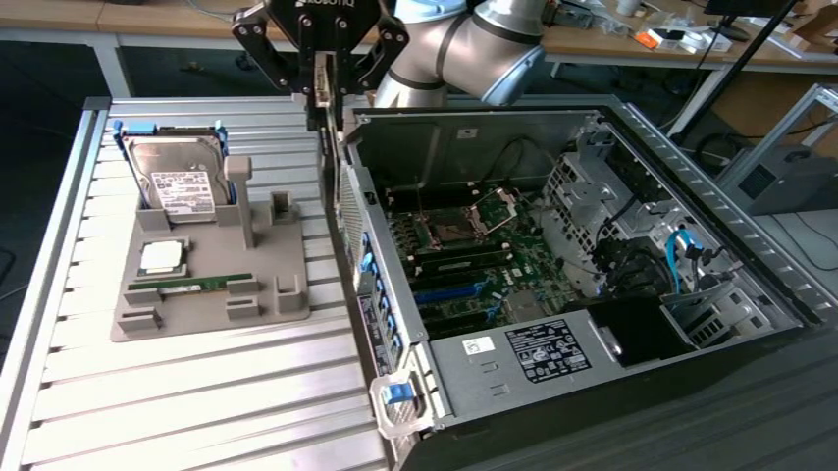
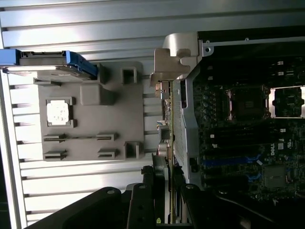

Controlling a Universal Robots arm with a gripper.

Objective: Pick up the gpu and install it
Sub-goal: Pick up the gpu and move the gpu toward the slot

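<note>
My gripper (image 1: 322,71) is shut on the gpu (image 1: 321,98), a thin dark card that hangs edge-on and upright from the fingers. It is in the air over the near-left wall of the open computer case (image 1: 392,294), at the case's back corner, between the case and the grey holder. In the wrist view the gpu (image 2: 167,114) appears as a narrow strip running from my gripper (image 2: 167,195) along the silver edge of the case (image 2: 188,129). The motherboard (image 1: 472,255) with its blue slots lies inside the case, lower than the card.
On the slatted metal table (image 1: 196,392) a grey holder (image 1: 216,294) carries a silver hard drive (image 1: 177,182), a processor chip (image 1: 163,257) and a green memory stick (image 1: 196,285). Cables and drive cages fill the case toward the exterior view's right (image 1: 654,255).
</note>
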